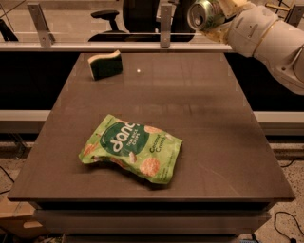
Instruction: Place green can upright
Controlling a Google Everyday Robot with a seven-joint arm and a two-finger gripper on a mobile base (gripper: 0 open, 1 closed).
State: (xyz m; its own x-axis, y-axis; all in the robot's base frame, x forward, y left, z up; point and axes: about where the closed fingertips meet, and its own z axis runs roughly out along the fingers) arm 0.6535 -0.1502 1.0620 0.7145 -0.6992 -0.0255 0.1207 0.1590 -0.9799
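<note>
At one o'clock, my gripper [217, 20]: raised in the air over the far right corner of the table [204, 114], at the end of my pale arm [273, 40], which comes in from three o'clock.
My jaws: clenched around the green can [204, 14], one pale finger showing above it and one below.
Green can: in my grasp, off the table, lying on its side rather than upright; one silver end faces the camera and points toward about nine o'clock, with the green body running back into my gripper.
Table: dark brown, flat top, filling the middle of the view.
Snack bag [130, 148]: green, crumpled, lying flat at about seven o'clock from the table's centre, well apart from the can.
Sponge [105, 65]: green with a yellow side, near the far left corner at eleven o'clock, resting on the table top, well apart from the bag.
White speck [138, 70]: on the table just beside the sponge, on its three o'clock side.
Rail [95, 46]: pale bar running across behind the table's far edge at twelve o'clock.
</note>
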